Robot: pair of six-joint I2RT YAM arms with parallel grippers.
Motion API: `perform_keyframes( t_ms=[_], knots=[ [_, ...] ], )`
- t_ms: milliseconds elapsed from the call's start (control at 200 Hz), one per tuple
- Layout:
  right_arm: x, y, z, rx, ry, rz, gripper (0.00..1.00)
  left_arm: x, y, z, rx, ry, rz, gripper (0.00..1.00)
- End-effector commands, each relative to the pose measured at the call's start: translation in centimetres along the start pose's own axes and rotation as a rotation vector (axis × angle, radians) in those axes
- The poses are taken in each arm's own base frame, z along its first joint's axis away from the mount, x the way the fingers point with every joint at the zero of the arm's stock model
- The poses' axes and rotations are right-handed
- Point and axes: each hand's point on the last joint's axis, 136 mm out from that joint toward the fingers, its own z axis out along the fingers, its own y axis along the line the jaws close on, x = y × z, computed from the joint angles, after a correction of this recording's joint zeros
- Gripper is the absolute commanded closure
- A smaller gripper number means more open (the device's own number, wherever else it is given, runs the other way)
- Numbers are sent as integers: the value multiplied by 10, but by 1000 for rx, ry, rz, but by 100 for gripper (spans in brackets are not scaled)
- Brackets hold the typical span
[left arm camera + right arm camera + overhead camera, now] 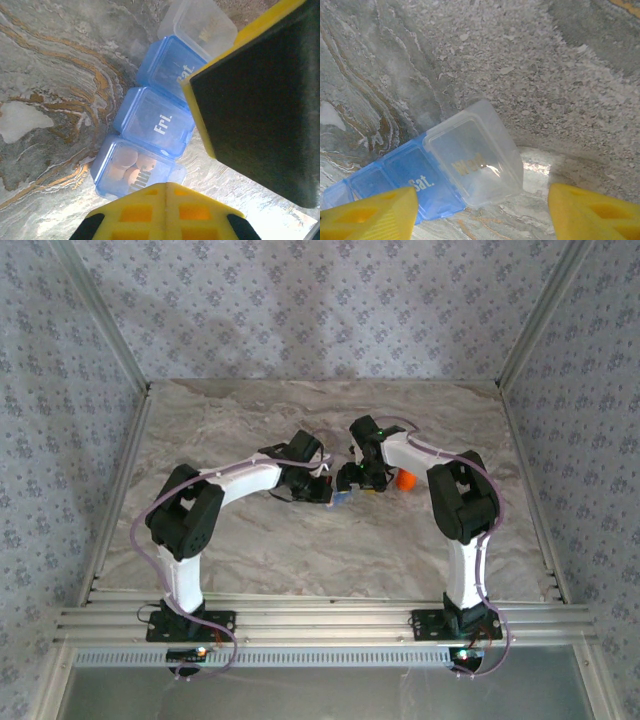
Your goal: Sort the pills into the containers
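Translucent blue plastic pill box (155, 125) on veined marble table (50, 75); left gripper (322, 490) closed, right gripper (482, 207) wide.

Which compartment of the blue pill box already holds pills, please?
The end compartment beside Fri.: tan round pills show through its lid; the others look empty.

The pill box (150, 125) is translucent blue plastic, smooth and glossy (one end compartment (480, 160) is clear, not blue). The tabletop (55, 75) looks like polished veined stone, with a soft sheen. The left tool (200, 160) has matt yellow plastic fingers (165, 210) and a dull black pad (255, 110). The frame rails (320, 620) are brushed metal.
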Motion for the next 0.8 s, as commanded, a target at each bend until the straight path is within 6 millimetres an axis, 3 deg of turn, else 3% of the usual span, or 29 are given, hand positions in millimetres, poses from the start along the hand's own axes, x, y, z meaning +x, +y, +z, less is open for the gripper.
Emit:
perform_keyframes(
  t_ms=[0, 795],
  knots=[
    [13, -20, 18, 65, 59, 41, 29, 1, -10, -4, 22, -9, 5, 100],
    [14, -20, 20, 56, 63, 45, 29, 12, 5, 18, -40, 38, 14, 100]
  ],
)
